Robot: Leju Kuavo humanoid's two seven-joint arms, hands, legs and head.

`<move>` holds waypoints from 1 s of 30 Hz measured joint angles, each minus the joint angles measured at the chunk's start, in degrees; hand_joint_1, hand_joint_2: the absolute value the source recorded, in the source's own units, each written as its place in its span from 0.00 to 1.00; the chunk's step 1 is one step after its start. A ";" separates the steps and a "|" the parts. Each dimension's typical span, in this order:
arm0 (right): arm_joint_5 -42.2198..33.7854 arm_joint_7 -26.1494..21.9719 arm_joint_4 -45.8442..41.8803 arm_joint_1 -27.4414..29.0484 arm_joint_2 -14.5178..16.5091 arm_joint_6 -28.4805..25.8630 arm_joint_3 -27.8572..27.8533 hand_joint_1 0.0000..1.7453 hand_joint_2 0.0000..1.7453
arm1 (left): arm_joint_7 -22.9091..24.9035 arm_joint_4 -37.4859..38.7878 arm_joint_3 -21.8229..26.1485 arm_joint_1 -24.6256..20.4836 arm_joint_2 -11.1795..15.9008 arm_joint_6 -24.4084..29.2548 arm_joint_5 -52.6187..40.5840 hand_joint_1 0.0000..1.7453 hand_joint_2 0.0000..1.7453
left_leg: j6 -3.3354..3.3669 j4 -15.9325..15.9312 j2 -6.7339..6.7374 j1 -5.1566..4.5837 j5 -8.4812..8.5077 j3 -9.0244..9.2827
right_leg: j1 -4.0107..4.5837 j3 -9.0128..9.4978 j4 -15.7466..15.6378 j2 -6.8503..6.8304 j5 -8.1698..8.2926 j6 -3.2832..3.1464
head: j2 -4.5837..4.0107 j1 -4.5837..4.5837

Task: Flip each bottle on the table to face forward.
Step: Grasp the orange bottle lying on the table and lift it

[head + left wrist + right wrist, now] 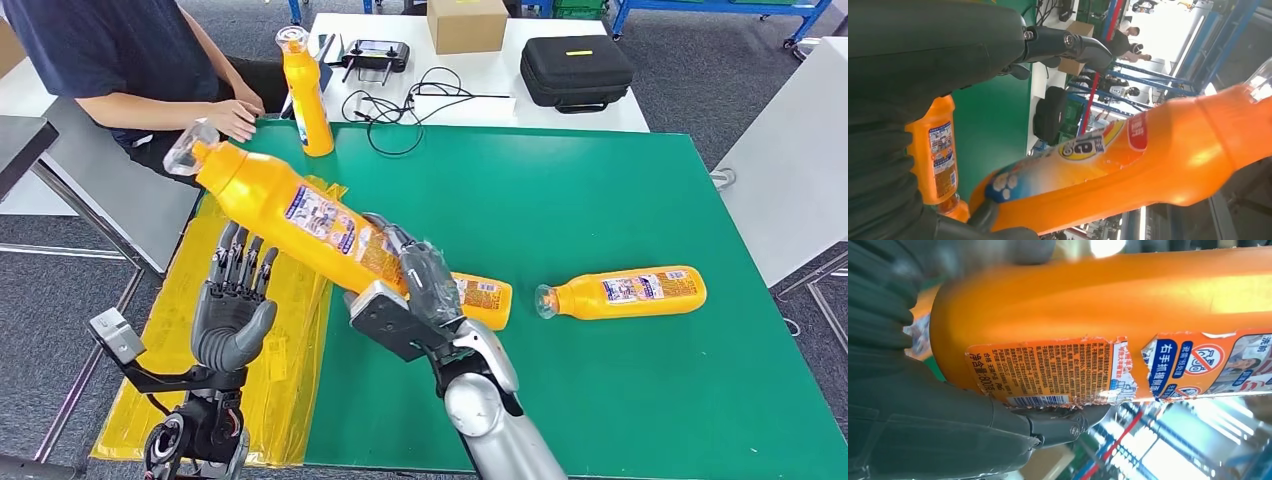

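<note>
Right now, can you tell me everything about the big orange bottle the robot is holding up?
The held bottle is glossy orange plastic with a clear cap. It is tilted in the air above the green table, cap up and toward the robot's left. A printed label with small text and a barcode faces the head view, torn in the middle. The right hand grips its lower end. The left hand is open just beneath it.

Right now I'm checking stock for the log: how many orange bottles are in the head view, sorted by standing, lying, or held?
Standing bottle: 1
Lying bottles, one at mid-table, one further right: 2
Held bottle, gripped by the right hand: 1
Total: 4 orange bottles
</note>
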 joint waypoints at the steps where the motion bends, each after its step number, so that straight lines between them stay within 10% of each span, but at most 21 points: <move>1: 0.05 0.09 0.88 -0.06 0.48 0.10 0.95 1.00 1.00 | 0.07 -0.09 0.05 0.00 0.00 0.30 0.13 0.00 1.00 | 0.00 0.00 0.00 0.00 0.00 0.00 | 0.00 0.00 0.00 0.00 0.00 0.00 | 0.00 -0.01; 19: -0.90 -1.22 17.05 -4.81 1.60 1.69 15.46 1.00 1.00 | 0.40 -3.20 5.39 2.16 0.61 3.39 2.04 0.00 1.00 | 0.00 0.00 -0.01 0.00 0.00 -0.04 | 0.00 -0.05 -0.01 -0.01 -0.01 -0.01 | 0.00 0.03; 23: -2.21 -1.11 18.91 -6.09 2.12 1.54 16.54 1.00 1.00 | 0.14 -3.20 6.30 2.19 0.60 3.15 2.46 1.00 1.00 | 0.00 0.00 -0.01 0.01 0.00 -0.03 | 0.00 -0.06 -0.01 0.00 -0.01 -0.01 | 0.01 0.02; 30: -2.76 -1.11 20.42 -6.85 2.44 0.93 16.92 1.00 1.00 | -0.95 -3.20 6.70 2.19 0.59 2.77 2.46 1.00 1.00 | 0.00 0.00 0.00 0.01 0.00 -0.03 | 0.00 -0.06 0.00 0.00 -0.01 -0.01 | 0.00 0.02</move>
